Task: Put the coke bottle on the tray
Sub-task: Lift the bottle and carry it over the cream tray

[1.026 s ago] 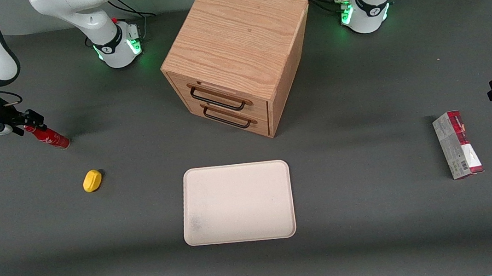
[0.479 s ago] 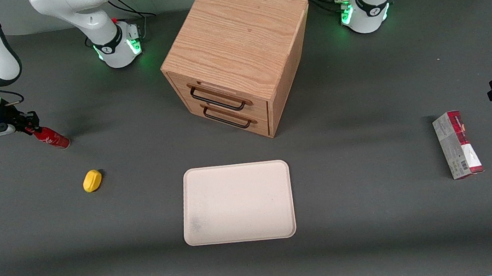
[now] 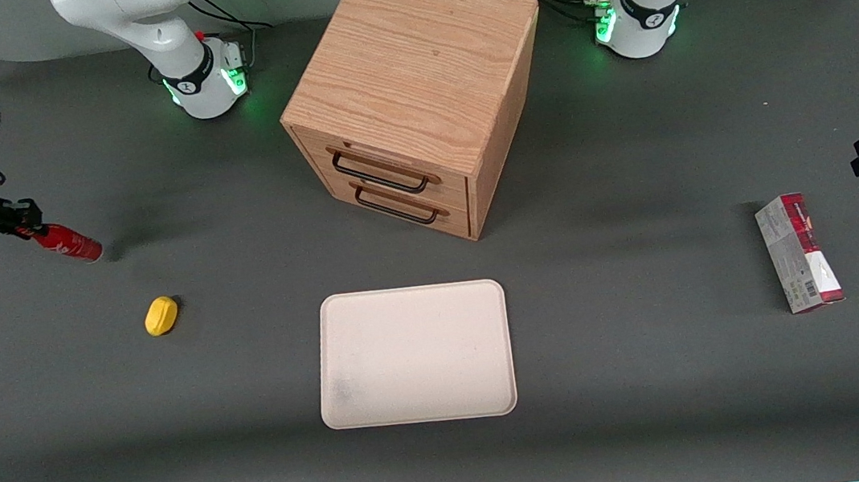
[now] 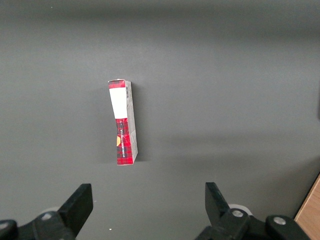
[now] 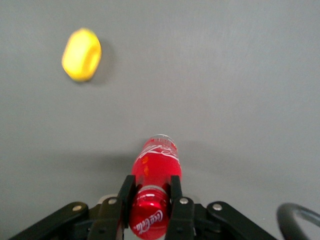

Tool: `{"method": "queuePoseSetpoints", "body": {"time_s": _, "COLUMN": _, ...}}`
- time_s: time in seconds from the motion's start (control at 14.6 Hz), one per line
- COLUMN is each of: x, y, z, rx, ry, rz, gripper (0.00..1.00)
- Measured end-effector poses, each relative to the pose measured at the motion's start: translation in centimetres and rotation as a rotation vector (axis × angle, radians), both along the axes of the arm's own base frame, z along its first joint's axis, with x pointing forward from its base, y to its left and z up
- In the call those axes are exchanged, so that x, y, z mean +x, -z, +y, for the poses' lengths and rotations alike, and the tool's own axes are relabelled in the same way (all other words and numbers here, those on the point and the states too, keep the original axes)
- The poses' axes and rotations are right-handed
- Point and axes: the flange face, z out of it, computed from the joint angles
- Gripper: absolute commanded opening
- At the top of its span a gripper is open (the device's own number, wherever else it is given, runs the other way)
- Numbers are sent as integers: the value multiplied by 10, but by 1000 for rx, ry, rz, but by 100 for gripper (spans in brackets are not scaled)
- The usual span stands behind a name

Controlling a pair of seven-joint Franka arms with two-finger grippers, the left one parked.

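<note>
End effector (image 5: pixel 151 202) clamped on the coke bottle (image 3: pixel 66 243) neck at the working arm's end; tray (image 3: pixel 414 354) sits nearer the camera, toward tabletop middle.

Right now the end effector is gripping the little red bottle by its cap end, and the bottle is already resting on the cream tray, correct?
Not quite. The end effector does grip the coke bottle by its cap end, but the front view shows the bottle far from the tray, toward the working arm's end of the table.
</note>
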Motion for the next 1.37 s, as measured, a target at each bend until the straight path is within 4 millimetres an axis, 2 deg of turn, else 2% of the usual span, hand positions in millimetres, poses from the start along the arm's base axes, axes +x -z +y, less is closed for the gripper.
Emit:
{"method": "queuePoseSetpoints", "body": {"time_s": 0.21, "x": 54, "y": -83, "z": 46, "rx": 15, "ry": 26, "rz": 6, "gripper": 0}}
{"method": "queuePoseSetpoints", "body": {"time_s": 0.41, "x": 104, "y": -158, "z": 104, "rx": -3, "ry": 50, "rz": 28, "gripper": 0}}
{"method": "queuePoseSetpoints", "body": {"time_s": 0.55, "x": 133, "y": -197, "z": 140, "rx": 11, "ry": 50, "rz": 41, "gripper": 0}}
{"method": "queuePoseSetpoints", "body": {"time_s": 0.68, "x": 156, "y": -225, "z": 170, "rx": 14, "ry": 39, "rz": 42, "gripper": 0}}
{"method": "queuePoseSetpoints", "body": {"time_s": 0.89, "x": 181, "y": -247, "z": 220, "rx": 17, "ry": 26, "rz": 0, "gripper": 0}}
{"method": "queuePoseSetpoints", "body": {"time_s": 1.03, "x": 194, "y": -252, "z": 259, "rx": 33, "ry": 14, "rz": -26, "gripper": 0}}
{"method": "queuePoseSetpoints", "body": {"time_s": 1.23, "x": 212, "y": -243, "z": 323, "rx": 46, "ry": 7, "rz": -58, "gripper": 0}}
{"method": "queuePoseSetpoints", "body": {"time_s": 1.37, "x": 226, "y": -225, "z": 370, "rx": 59, "ry": 8, "rz": -107, "gripper": 0}}
